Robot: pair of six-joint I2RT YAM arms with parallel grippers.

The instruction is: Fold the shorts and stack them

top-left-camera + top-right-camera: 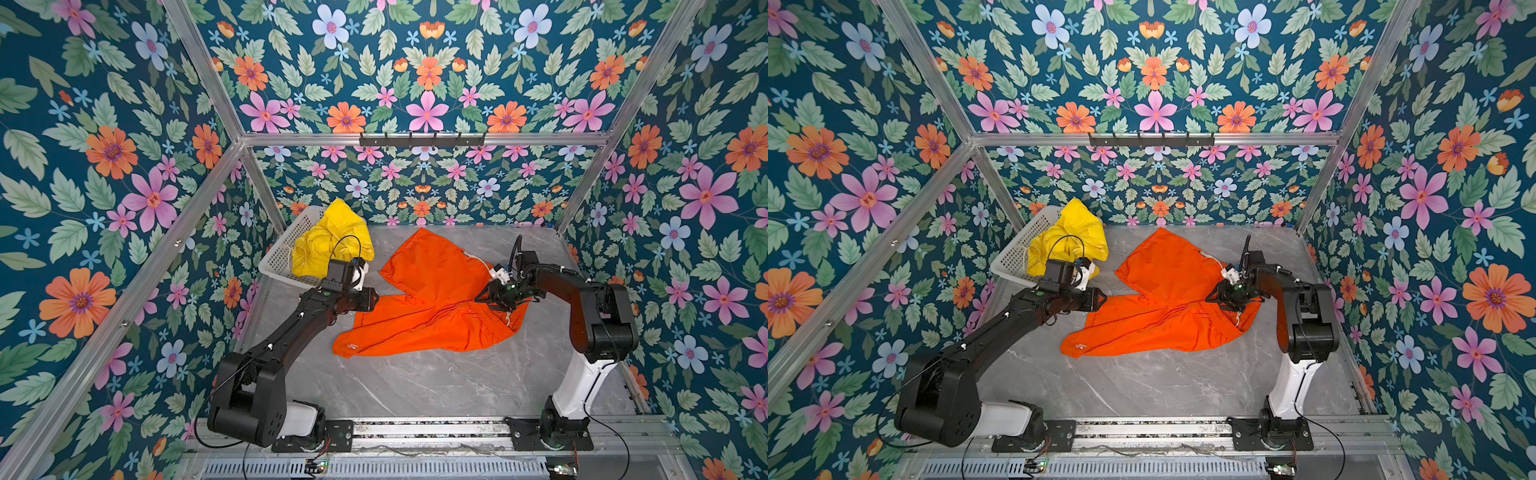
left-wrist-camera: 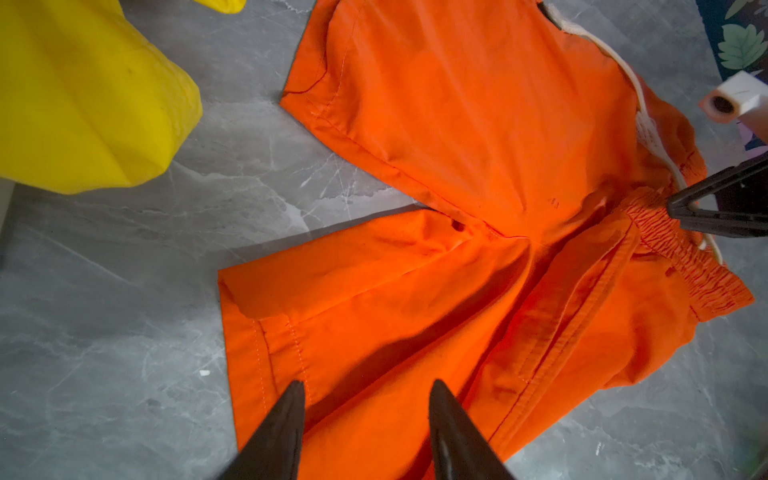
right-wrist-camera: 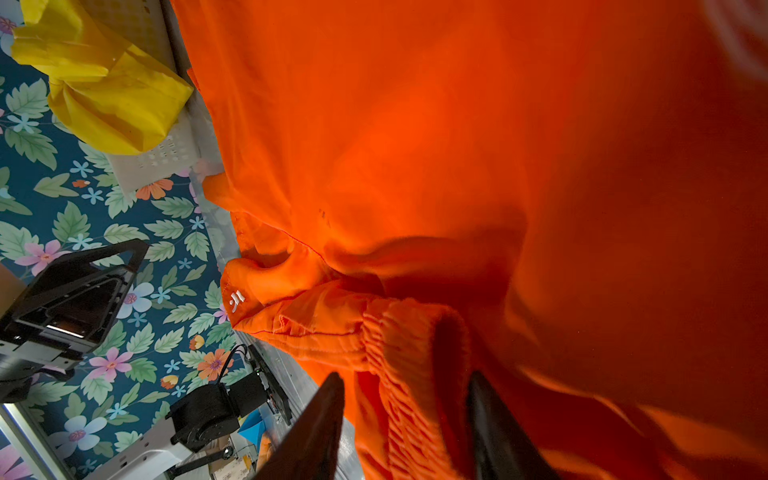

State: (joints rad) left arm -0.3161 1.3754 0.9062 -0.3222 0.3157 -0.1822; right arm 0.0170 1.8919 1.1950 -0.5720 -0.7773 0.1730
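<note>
Mid-frame on the grey table [image 1: 415, 386], orange shorts [image 1: 432, 291] are spread crumpled. The waistband [image 2: 681, 245] is between the right gripper's closing fingers. The left gripper [image 1: 376, 300] is held parted over a leg. Behind, centre-left, yellow shorts [image 1: 332, 241] are heaped in a white basket [image 1: 280, 255].

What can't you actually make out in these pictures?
- Inside of the basket: the yellow shorts cover it in both top views.
- Middle of the waistband of the orange shorts: the right gripper sits over it in both top views.
- The white logo on the orange shorts: too small to read in both top views.
- Right wrist view: the nearest orange fabric is blurred and fills most of the picture.
</note>
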